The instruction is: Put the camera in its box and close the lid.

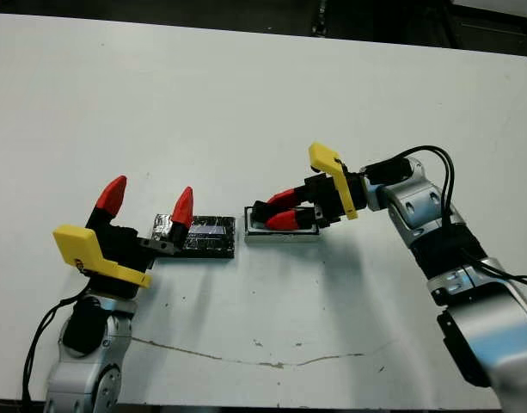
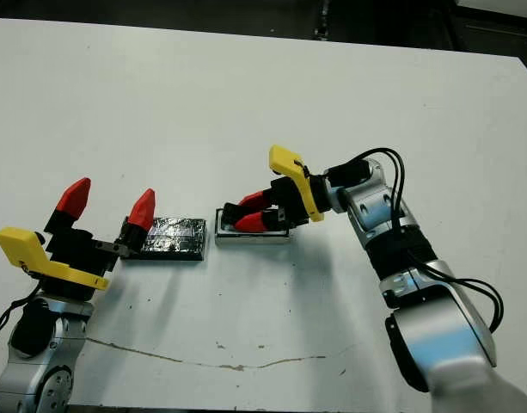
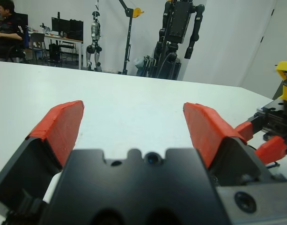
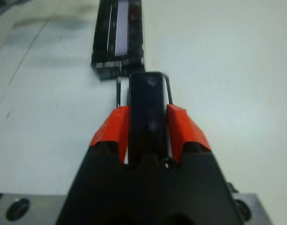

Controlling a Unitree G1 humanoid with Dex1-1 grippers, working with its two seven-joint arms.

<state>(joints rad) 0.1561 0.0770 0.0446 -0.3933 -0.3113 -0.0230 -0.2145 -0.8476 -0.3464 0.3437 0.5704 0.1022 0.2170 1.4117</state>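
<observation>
Our left gripper (image 1: 147,200) hung with fingers spread and empty, nearer the lid (image 1: 201,235), which lay flat just beside it. Right of the lid sat the box (image 1: 281,234). Our right gripper (image 1: 280,209) clenched the camera (image 4: 146,105) directly over it, long axis matching the box's.

One camera (image 4: 146,110), one box (image 1: 281,232), one lid (image 1: 203,235) counted on one table (image 1: 246,103); two grippers seen: left (image 1: 147,200), right (image 1: 276,209).
</observation>
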